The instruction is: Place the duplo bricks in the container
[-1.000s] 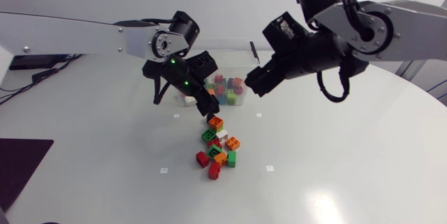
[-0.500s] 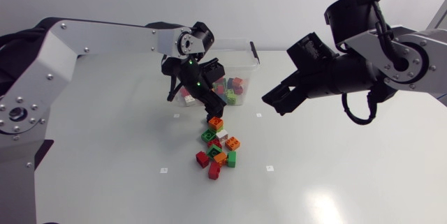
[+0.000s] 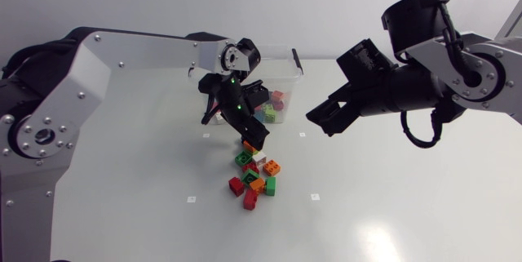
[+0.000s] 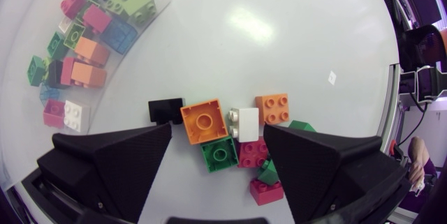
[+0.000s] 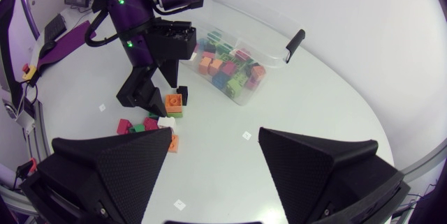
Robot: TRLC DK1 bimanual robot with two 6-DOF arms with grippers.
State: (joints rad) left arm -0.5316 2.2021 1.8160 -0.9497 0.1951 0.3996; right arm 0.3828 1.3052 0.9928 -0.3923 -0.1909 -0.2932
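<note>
A pile of duplo bricks (image 3: 254, 174) in red, green, orange and white lies on the white table. My left gripper (image 3: 254, 137) hangs open just above the pile's far end. In the left wrist view its fingers stand either side of an orange brick (image 4: 204, 121), not touching it. A black brick (image 4: 165, 109) and a white brick (image 4: 244, 123) lie beside that one. The clear container (image 3: 274, 69) behind the pile holds several bricks (image 4: 87, 39). My right gripper (image 3: 320, 121) hovers open and empty, to the right of the container.
The container has a black handle (image 5: 295, 42) on its right end. Small square markers (image 3: 191, 199) dot the table. A dark mat (image 3: 23, 188) lies at the table's left edge.
My left gripper has come down and slightly right, from beside the container to just over the pile. My right arm drew back to the right, then held still.
</note>
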